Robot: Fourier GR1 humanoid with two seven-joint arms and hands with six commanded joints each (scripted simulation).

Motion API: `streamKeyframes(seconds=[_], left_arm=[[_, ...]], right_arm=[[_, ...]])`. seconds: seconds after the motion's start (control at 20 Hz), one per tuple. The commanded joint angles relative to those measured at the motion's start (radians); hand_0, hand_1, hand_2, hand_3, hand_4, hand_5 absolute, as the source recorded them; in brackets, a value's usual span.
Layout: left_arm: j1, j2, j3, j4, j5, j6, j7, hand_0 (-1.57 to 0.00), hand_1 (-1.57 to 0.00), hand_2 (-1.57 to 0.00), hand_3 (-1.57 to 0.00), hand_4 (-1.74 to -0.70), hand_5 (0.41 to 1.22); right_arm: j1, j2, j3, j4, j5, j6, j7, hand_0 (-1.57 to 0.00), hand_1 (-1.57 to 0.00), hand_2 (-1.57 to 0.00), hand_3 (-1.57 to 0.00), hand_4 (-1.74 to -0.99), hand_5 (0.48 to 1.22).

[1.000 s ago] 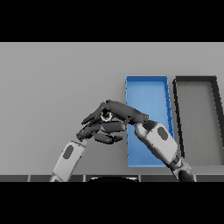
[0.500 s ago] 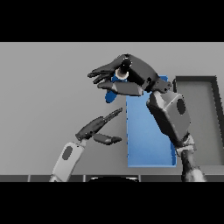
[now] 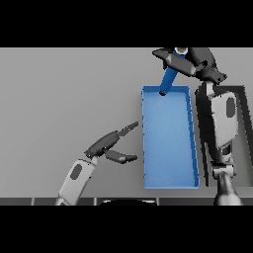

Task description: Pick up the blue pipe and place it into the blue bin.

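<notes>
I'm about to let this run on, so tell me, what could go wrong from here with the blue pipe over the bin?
1. The blue pipe hangs tilted in the right robot hand, its lower end right at the far wall of the blue bin. Released now, it could catch that rim and tip out onto the table.
2. The right forearm partly covers the black bin beside it; swinging right might knock it.
3. The left robot hand, open, sits close to the blue bin's left wall and might nudge it.

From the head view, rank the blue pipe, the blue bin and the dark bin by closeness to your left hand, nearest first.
Measured from the left hand, low and left of centre:
1. Blue bin, its near wall just to the hand's right.
2. Blue pipe, up at the bin's far end, held by the right hand.
3. Dark bin, beyond the blue bin, far right.
</notes>
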Motion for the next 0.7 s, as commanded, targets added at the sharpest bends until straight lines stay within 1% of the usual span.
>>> streamKeyframes(seconds=[0.0, 0.1, 0.2, 0.25, 0.3, 0.35, 0.4, 0.5, 0.6, 0.65], left_arm=[[0.0, 0.002, 0.0, -0.004, 0.003, -0.002, 0.0, 0.0, 0.0, 0.0, 0.0, -0.87, 0.418], [0.014, 0.01, -0.001, -0.013, 0.006, -0.007, -0.008, 0.0, 0.0, 0.0, 0.0, -0.87, 0.419], [0.005, -0.007, -0.004, -0.015, 0.01, -0.003, 0.015, 0.0, 0.0, 0.0, 0.0, -0.87, 0.421], [0.017, -0.005, -0.005, -0.012, 0.013, -0.005, 0.006, 0.0, 0.0, 0.0, 0.0, -0.87, 0.422], [0.021, -0.005, -0.002, -0.024, 0.019, -0.004, 0.014, 0.0, 0.0, 0.0, 0.0, -0.88, 0.422], [0.04, 0.001, -0.006, -0.032, 0.019, -0.005, 0.004, 0.0, 0.0, 0.0, 0.0, -0.88, 0.423], [0.031, -0.001, 0.0, -0.027, 0.023, -0.004, 0.023, 0.0, 0.0, 0.0, 0.0, -0.88, 0.425], [0.037, 0.005, -0.002, -0.028, 0.018, -0.005, 0.019, 0.0, 0.0, 0.0, 0.0, -0.88, 0.428], [0.033, 0.006, -0.003, -0.029, 0.017, -0.006, 0.02, 0.0, 0.0, 0.0, 0.0, -0.88, 0.425], [0.036, 0.009, -0.002, -0.031, 0.019, -0.007, 0.012, 0.0, 0.0, 0.0, 0.0, -0.89, 0.423]], right_arm=[[0.047, -0.007, -0.006, -0.02, -0.003, -0.001, 0.012, -1.57, -1.57, -1.57, -1.57, -1.741, 1.221], [0.118, -0.014, -0.014, -0.035, 0.01, 0.004, 0.027, -1.57, -1.57, -1.57, -1.57, -1.741, 1.221], [0.193, -0.004, -0.007, -0.058, 0.037, -0.006, 0.053, -1.57, -1.57, -1.57, -1.57, -1.741, 1.221], [0.235, -0.007, -0.008, -0.076, 0.045, 0.0, 0.055, -1.57, -1.57, -1.57, -1.57, -1.741, 1.221], [0.279, -0.004, -0.009, -0.097, 0.053, -0.015, 0.078, -1.57, -1.57, -1.57, -1.57, -1.741, 1.221], [0.326, -0.004, -0.01, -0.13, 0.051, -0.025, 0.108, -1.57, -1.57, -1.57, -1.57, -1.741, 1.221], [0.359, -0.003, -0.004, -0.149, 0.057, -0.048, 0.131, -1.57, -1.57, -1.57, -1.57, -1.741, 1.221], [0.423, -0.034, 0.035, -0.166, 0.067, -0.093, 0.131, -1.57, -1.57, -1.57, -1.57, -1.741, 1.221], [0.467, -0.083, 0.121, -0.168, 0.06, -0.187, 0.131, -1.57, -1.57, -1.57, -1.57, -1.741, 1.221], [0.492, -0.11, 0.163, -0.17, 0.052, -0.232, 0.131, -1.57, -1.57, -1.57, -1.51, -1.741, 1.221]])
